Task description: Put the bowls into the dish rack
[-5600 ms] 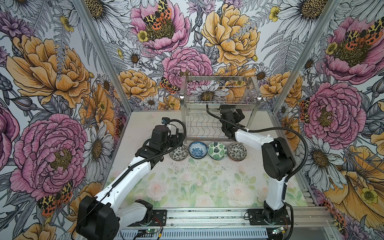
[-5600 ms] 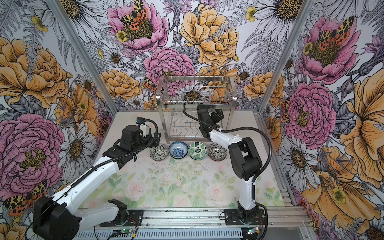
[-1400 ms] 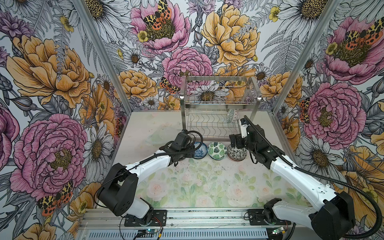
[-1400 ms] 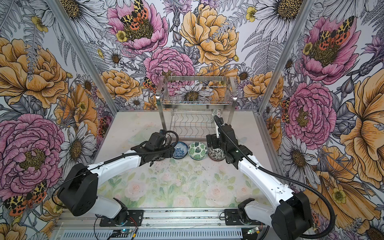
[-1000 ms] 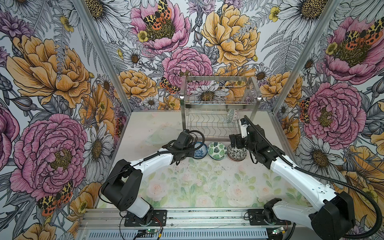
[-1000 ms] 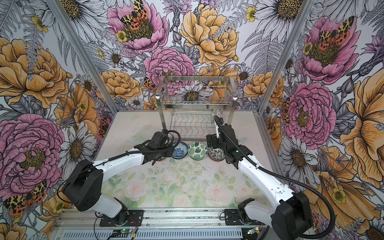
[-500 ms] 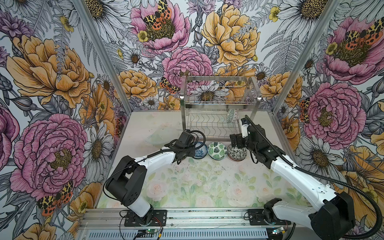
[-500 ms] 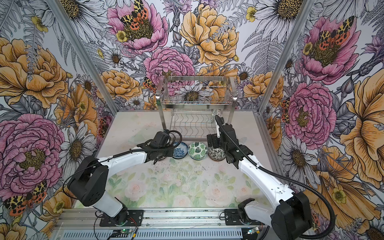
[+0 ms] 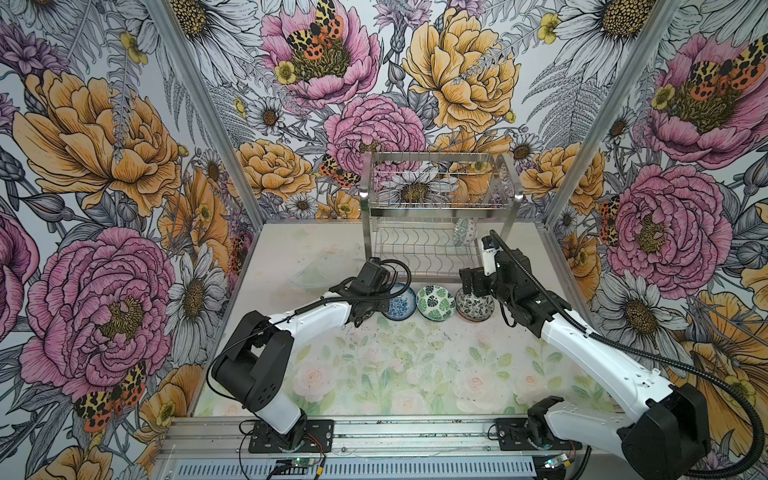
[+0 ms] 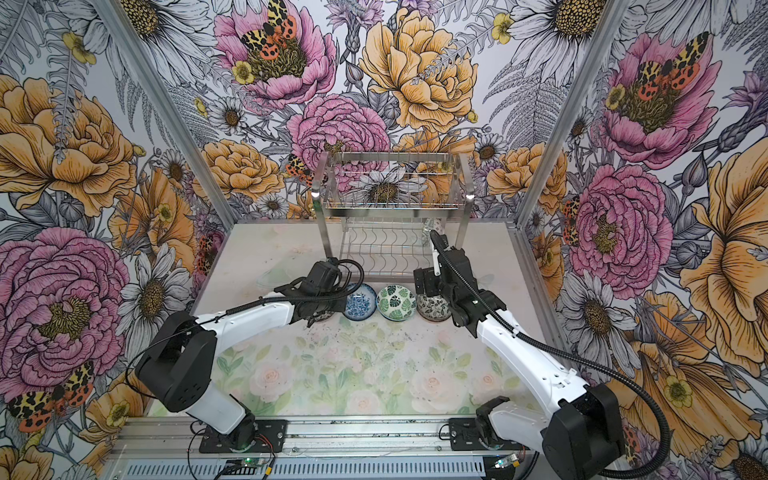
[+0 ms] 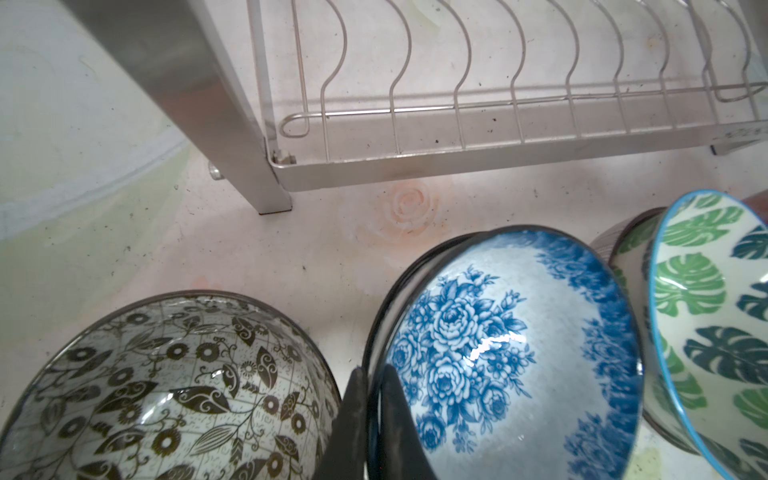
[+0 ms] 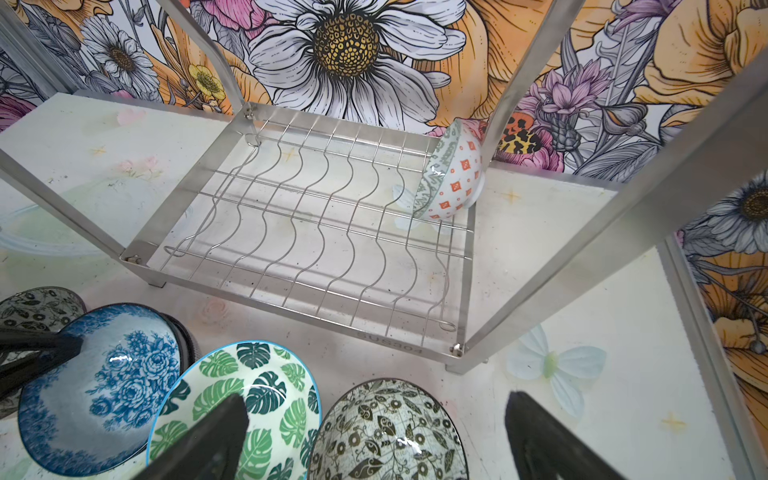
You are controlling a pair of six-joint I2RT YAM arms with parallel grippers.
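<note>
The bowls stand in a row in front of the dish rack. My left gripper is shut on the left rim of the blue floral bowl, one finger inside and one outside, and the bowl looks tipped. A black-white floral bowl sits just beside it. My right gripper hangs open over the other black-white bowl, next to the green leaf bowl. One bowl with orange marks stands on edge in the rack's lower tier.
The rack's steel legs and low front rail stand close behind the bowls. The upper basket tier overhangs the lower wires. A darker rim shows under the blue bowl. Floral walls enclose the table on three sides.
My left gripper has closed onto the blue floral bowl's rim, and its arm has shifted slightly right. The right arm has stayed open over its bowl.
</note>
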